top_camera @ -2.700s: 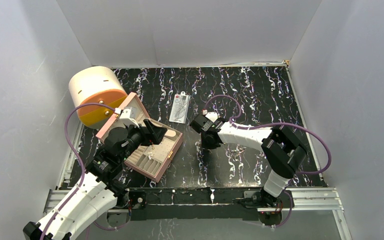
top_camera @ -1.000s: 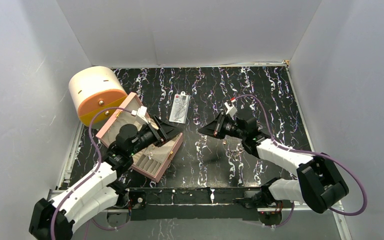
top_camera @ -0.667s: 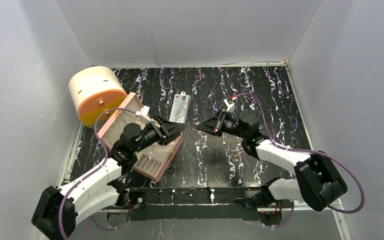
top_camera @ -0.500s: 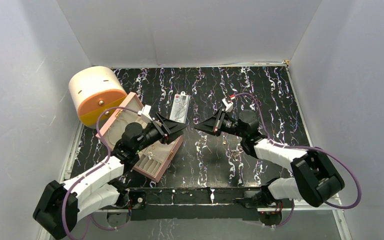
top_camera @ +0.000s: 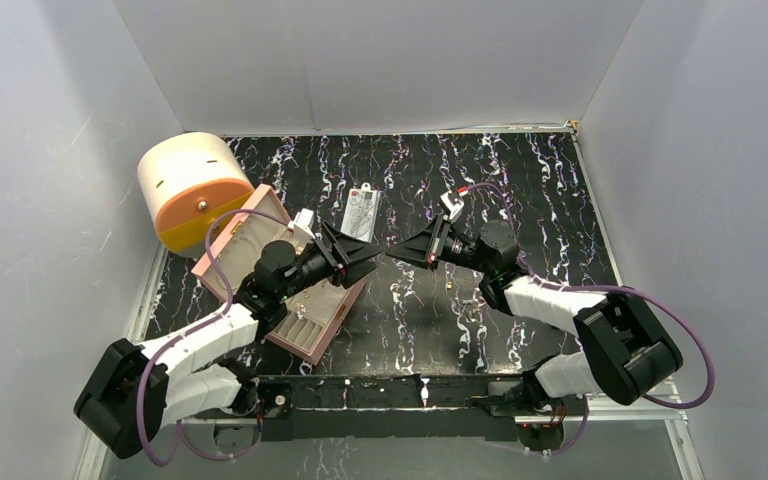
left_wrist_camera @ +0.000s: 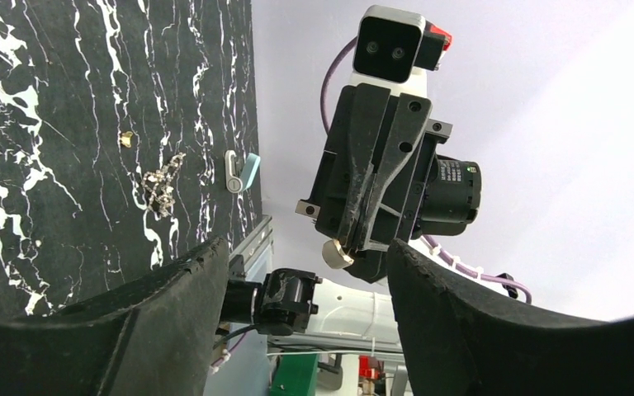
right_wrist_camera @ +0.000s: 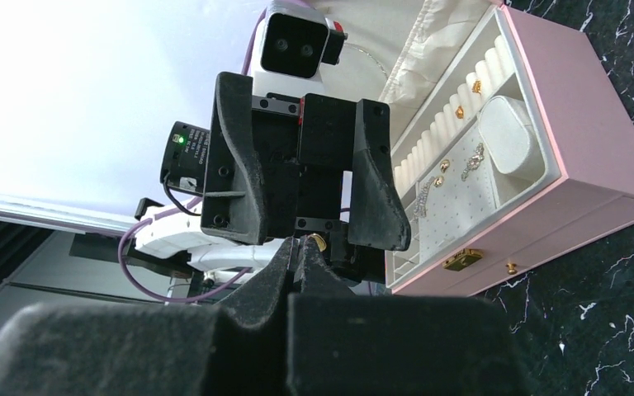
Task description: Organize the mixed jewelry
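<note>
My right gripper [top_camera: 392,252] is shut on a tiny gold stud [right_wrist_camera: 319,242] and holds it in mid-air over the table. The stud also shows in the left wrist view [left_wrist_camera: 336,254]. My left gripper [top_camera: 368,256] is open and empty, tip to tip with the right one, its jaws spread wide on either side of the stud. The pink box [top_camera: 305,312] lies open below the left arm, and studs and a chain piece [right_wrist_camera: 472,160] lie in its tray. Loose chain pieces [top_camera: 474,303] and a stud [top_camera: 447,287] lie on the table.
A clear flat packet with a white card [top_camera: 358,217] lies behind the grippers. A cream and orange round container [top_camera: 189,184] stands at the back left. A small light-blue block [left_wrist_camera: 248,170] lies near the loose chains. White walls enclose the black marbled table.
My right gripper has risen from the table and swung left towards the left gripper. My left gripper has moved sideways from over the box and turned to face it, and the gap has closed.
</note>
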{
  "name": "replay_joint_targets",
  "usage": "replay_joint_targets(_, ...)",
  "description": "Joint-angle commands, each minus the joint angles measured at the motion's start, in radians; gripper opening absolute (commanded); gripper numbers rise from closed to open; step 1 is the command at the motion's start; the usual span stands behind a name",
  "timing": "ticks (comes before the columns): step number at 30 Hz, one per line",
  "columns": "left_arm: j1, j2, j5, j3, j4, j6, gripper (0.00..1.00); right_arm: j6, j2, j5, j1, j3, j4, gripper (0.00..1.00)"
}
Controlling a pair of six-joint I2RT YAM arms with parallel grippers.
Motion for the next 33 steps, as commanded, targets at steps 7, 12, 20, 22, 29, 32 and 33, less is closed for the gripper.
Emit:
replay_joint_targets(7, -0.007, -0.019, 0.042, -0.003, 0.052, -0.143, 0.62, -0.008, 0.01, -0.023, 0.025, -0.01, 0.094, 0.0)
replay_joint_targets(12, -0.008, -0.033, 0.04, -0.032, 0.08, -0.188, 0.56, -0.029, 0.006, -0.022, 0.041, -0.011, 0.086, 0.0)
replay_joint_targets(20, -0.011, -0.029, 0.04, -0.05, 0.109, -0.238, 0.49, -0.036, 0.021, -0.025, 0.045, -0.009, 0.103, 0.0)
replay_joint_targets(22, -0.011, -0.028, 0.037, -0.056, 0.119, -0.252, 0.47, -0.038, 0.027, -0.023, 0.046, -0.014, 0.108, 0.0)
replay_joint_targets(29, -0.011, -0.026, 0.031, -0.074, 0.139, -0.272, 0.45, -0.023, 0.038, -0.013, 0.047, -0.031, 0.144, 0.0)
replay_joint_targets(32, -0.011, -0.028, 0.029, -0.081, 0.141, -0.273, 0.44, -0.016, 0.034, -0.007, 0.046, -0.035, 0.148, 0.0)
replay_joint_targets(33, -0.011, -0.028, 0.027, -0.084, 0.141, -0.272, 0.44, -0.016, 0.031, -0.004, 0.046, -0.036, 0.148, 0.0)
